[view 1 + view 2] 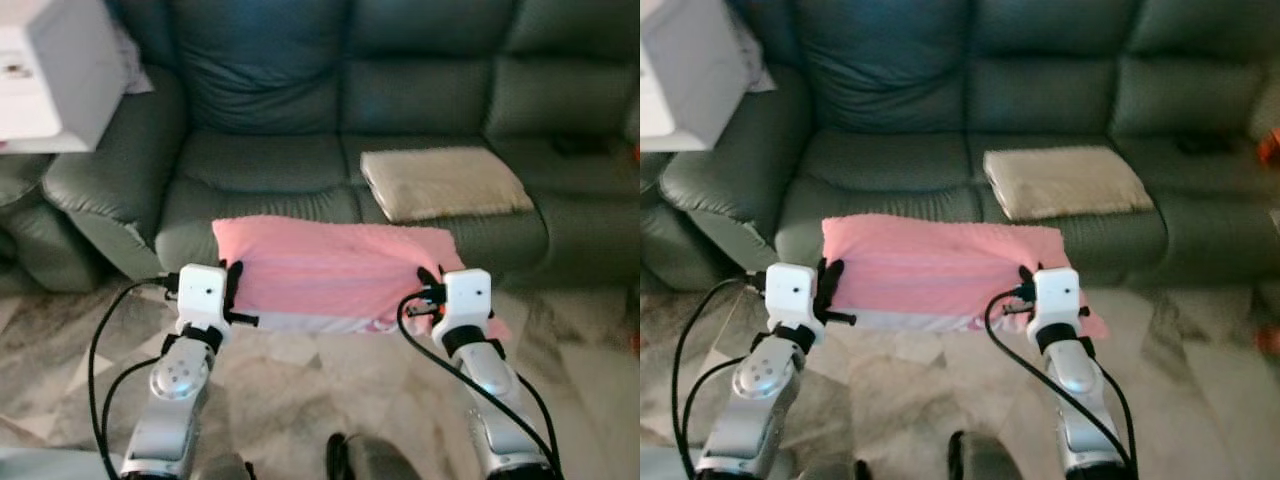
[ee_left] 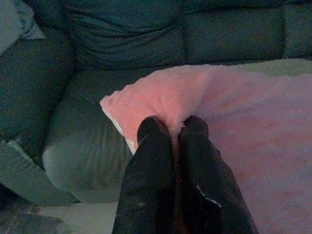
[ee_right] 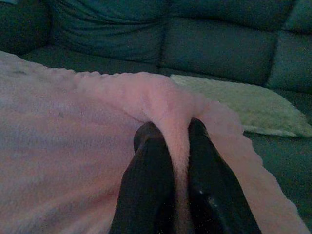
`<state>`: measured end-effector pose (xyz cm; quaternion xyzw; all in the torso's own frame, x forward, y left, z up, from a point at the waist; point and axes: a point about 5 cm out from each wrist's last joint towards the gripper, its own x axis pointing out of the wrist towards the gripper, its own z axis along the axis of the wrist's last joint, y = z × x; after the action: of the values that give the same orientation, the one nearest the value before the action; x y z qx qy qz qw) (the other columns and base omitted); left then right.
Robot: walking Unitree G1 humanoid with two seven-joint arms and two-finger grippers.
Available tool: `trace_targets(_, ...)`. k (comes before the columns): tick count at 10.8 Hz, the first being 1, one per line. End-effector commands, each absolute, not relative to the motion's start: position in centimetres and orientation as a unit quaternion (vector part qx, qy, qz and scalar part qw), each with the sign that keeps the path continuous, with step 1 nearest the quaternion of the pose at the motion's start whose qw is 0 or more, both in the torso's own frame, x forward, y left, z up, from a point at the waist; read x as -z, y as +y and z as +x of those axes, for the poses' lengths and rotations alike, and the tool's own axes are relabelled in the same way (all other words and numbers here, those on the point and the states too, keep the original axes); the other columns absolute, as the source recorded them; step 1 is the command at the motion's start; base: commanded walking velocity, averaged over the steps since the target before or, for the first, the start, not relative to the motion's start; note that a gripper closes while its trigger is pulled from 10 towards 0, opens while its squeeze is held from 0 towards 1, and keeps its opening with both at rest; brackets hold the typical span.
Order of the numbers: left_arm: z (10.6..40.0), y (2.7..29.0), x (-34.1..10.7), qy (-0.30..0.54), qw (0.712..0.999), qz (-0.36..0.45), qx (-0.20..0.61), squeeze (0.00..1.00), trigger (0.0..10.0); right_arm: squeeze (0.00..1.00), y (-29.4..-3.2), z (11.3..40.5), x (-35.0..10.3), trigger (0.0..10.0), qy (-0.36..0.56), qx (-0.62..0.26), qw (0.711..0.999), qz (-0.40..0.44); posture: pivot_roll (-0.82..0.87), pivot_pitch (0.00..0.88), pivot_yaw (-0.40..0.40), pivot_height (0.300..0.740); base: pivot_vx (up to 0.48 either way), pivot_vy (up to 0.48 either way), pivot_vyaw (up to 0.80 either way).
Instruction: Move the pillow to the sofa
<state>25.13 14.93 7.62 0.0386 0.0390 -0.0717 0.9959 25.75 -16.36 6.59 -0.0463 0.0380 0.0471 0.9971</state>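
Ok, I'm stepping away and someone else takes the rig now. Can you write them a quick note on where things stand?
Left gripper: shut on the pink pillow, pinching its left end.
Right gripper: shut on the same pillow, pinching its right end.
The pillow is held between both arms in front of the green sofa, its far edge at the seat front; whether it rests on the sofa cannot be told.
A beige cushion lies on the seat behind it, to the right.
Done: pillow gripped and brought to the sofa.
Left: set it on the seat, probably left of the cushion, then release.
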Motion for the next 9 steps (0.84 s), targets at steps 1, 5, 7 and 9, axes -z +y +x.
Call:
trace_targets(1,25.3,15.3,-8.0,0.031,0.996,0.04,0.068,0.0,10.0,0.0,-16.4,26.0,-7.2,10.0,0.022,-0.047,0.998,-0.045,-0.05,0.122,-0.052,0.74,0.446,0.0,0.0)
trace_targets(5,25.2,14.3,-8.4,0.012,0.994,0.061,0.094,0.0,10.0,0.0,-16.3,26.1,-7.2,10.0,0.021,-0.05,0.998,-0.045,-0.05,0.125,-0.048,0.74,0.448,0.0,0.0)
trace_targets(7,25.2,14.3,-8.3,0.015,0.994,0.057,0.093,0.0,10.0,0.0,-16.2,26.0,-7.2,10.0,0.023,-0.049,0.998,-0.044,-0.06,0.129,-0.046,0.74,0.446,0.0,0.0)
trace_targets(9,25.3,14.2,-8.2,0.016,0.994,0.057,0.093,0.0,10.0,0.0,-16.4,25.9,-7.2,10.0,0.023,-0.046,0.998,-0.046,-0.06,0.131,-0.046,0.74,0.441,0.0,0.0)
